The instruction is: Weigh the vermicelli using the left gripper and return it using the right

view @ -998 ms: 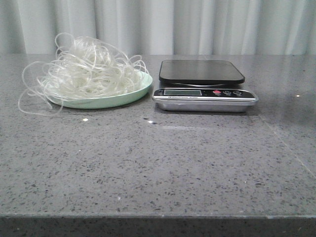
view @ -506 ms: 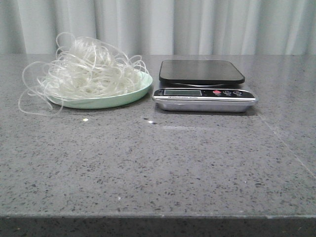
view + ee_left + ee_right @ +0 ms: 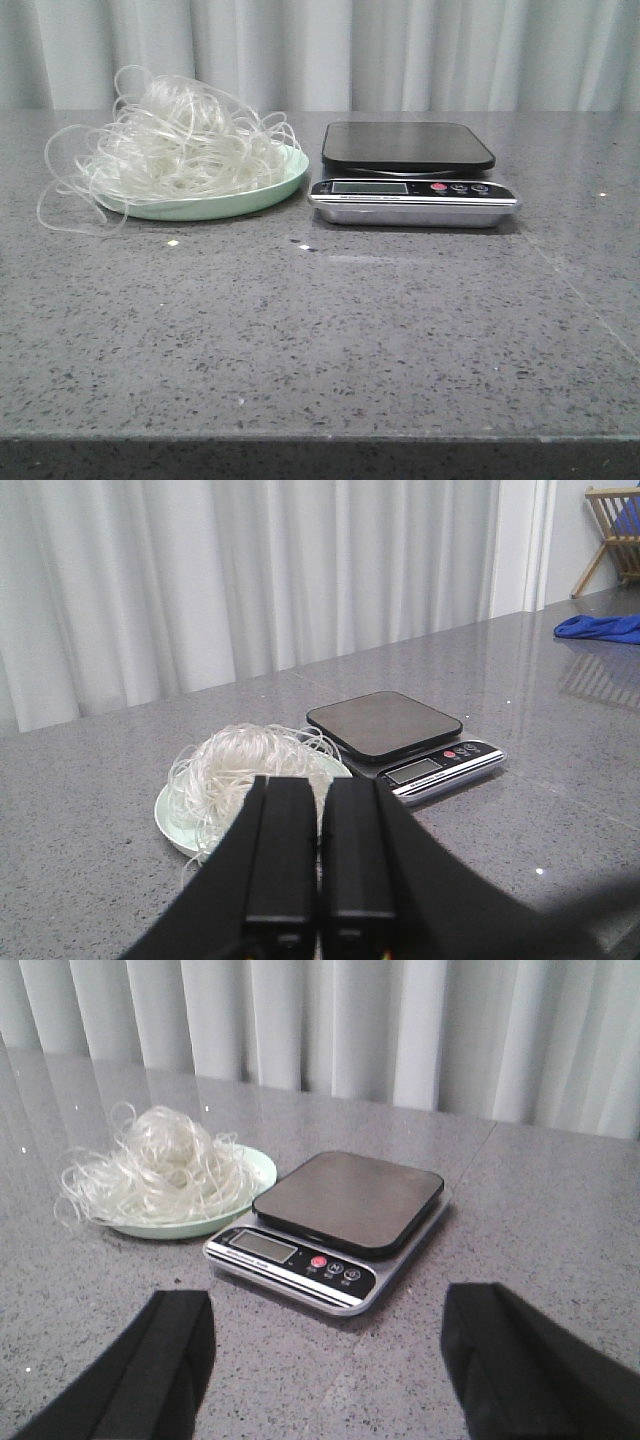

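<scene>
Left gripper (image 3: pixel 320 855) jaws pressed together, level, facing the vermicelli (image 3: pixel 250 775).

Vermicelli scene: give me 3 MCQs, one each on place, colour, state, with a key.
1. Where does the vermicelli lie?
A. heaped on the plate
B. on the scale's platform
C. bare on the table

2. What colour is the plate?
A. red
B. pale green
C. black

3. How do the two hands stand?
A. both open
B. left open, right shut
C. left shut, right open

Key:
1 A: the strands pile on the plate, left of the empty scale.
2 B: its rim shows pale green under the strands.
3 C: the left hand has its fingers pressed together; the right hand has its fingers wide apart.
</scene>
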Robot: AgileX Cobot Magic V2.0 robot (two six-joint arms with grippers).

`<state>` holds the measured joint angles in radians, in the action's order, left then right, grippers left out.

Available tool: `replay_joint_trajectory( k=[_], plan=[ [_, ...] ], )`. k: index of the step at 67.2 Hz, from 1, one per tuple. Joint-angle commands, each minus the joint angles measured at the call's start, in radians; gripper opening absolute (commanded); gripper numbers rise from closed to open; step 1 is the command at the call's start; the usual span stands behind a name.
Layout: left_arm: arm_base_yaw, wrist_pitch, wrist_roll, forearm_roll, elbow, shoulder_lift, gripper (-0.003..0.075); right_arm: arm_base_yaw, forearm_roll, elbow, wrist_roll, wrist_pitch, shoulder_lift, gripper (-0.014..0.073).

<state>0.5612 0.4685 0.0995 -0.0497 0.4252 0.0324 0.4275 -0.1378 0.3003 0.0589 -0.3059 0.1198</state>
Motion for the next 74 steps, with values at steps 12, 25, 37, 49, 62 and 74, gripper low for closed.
replay_joint_trajectory(
  k=[12,25,37,49,62,74],
  plan=[
    [-0.001,-0.078,-0.001,-0.011,0.024,0.014,0.0127,-0.006,-0.005,0.014,0.002,0.115,-0.003,0.0394],
    [-0.001,-0.078,-0.001,-0.011,0.024,0.014,0.0127,-0.006,-0.005,0.014,0.002,0.114,-0.003,0.0174],
    [-0.001,-0.078,-0.001,-0.011,0.024,0.014,0.0127,-0.006,-0.005,0.014,0.002,0.114,-0.003,0.0179],
    [-0.001,-0.078,-0.001,-0.011,0.024,0.014,0.0127,-0.006,-0.005,0.014,0.002,0.114,-0.003,0.0179],
    [-0.001,-0.078,-0.001,-0.011,0.024,0.014,0.0127,-0.006,-0.005,0.014,0.002,0.114,-0.003,0.0179],
    [-0.007,-0.079,-0.001,-0.002,0.010,0.014,0.0127,-0.006,-0.005,0.014,0.002,0.114,-0.003,0.0179]
  ],
)
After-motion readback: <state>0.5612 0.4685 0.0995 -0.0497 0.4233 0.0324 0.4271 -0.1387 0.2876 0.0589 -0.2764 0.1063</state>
